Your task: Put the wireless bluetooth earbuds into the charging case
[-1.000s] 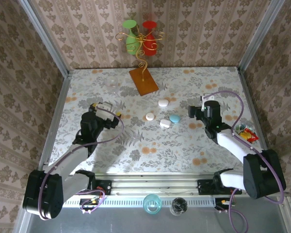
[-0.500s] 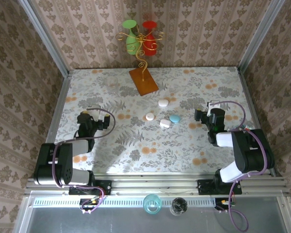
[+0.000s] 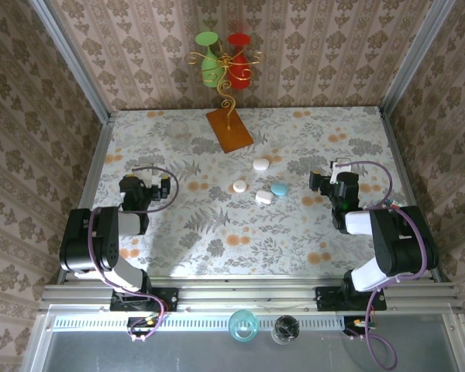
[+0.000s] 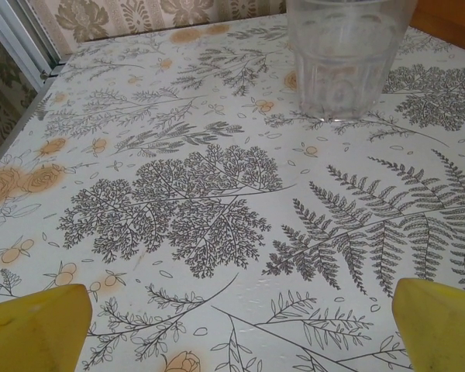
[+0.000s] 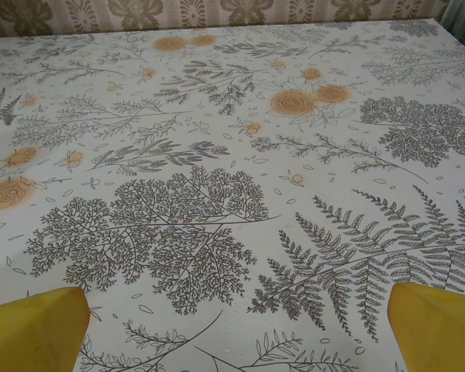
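Three white pebble-like cases and a light-blue case lie in a cluster at mid-table. Which one is the charging case I cannot tell, and the earbuds are too small to make out. My left gripper sits low at the left, well apart from the cluster, its yellow fingertips spread wide over bare tablecloth. My right gripper sits right of the light-blue case, also open, fingertips over bare cloth.
A clear glass stands ahead of the left gripper. An orange wooden base with a gold wire stand holding green and red cups is at the back. Coloured items lie at the right edge. Two cups stand below the front rail.
Both arms have folded back toward their bases. The left gripper has drawn left and lower; the right gripper has pulled slightly right. Both stay open and the cases have not moved.
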`<state>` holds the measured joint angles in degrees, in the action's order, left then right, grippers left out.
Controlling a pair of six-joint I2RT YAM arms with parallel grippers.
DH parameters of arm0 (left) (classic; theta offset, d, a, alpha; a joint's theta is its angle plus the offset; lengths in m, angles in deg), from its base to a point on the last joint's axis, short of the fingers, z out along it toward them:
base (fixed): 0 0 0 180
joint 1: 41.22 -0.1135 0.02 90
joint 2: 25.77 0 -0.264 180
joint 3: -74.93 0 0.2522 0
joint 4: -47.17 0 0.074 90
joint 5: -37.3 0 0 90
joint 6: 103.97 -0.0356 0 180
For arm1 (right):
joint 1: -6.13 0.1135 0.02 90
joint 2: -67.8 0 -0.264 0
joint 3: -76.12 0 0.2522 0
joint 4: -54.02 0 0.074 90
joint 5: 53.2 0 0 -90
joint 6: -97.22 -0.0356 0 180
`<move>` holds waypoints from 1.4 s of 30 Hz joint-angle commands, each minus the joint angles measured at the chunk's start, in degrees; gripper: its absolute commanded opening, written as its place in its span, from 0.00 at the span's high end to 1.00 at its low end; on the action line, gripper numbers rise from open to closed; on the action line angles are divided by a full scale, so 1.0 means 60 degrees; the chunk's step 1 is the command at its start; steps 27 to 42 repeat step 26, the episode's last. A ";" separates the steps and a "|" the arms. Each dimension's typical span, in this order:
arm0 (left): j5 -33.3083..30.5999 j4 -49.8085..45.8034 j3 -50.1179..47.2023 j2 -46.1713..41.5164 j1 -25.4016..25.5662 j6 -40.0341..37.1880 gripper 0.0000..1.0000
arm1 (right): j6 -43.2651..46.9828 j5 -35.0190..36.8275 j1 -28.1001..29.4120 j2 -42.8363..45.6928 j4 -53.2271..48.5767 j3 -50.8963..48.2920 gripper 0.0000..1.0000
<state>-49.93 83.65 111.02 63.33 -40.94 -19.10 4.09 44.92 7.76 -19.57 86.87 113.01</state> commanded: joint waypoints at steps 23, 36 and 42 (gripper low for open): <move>0.0050 0.0255 0.0091 0.0032 -0.0032 0.0210 0.00 | 0.0039 -0.0064 -0.0032 -0.0042 0.0391 0.0015 0.00; 0.0025 0.0318 0.0052 0.0031 -0.0032 0.0210 0.00 | 0.0054 -0.0061 -0.0037 -0.0033 0.0435 -0.0002 0.00; 0.0025 0.0318 0.0052 0.0031 -0.0032 0.0210 0.00 | 0.0054 -0.0061 -0.0037 -0.0033 0.0435 -0.0002 0.00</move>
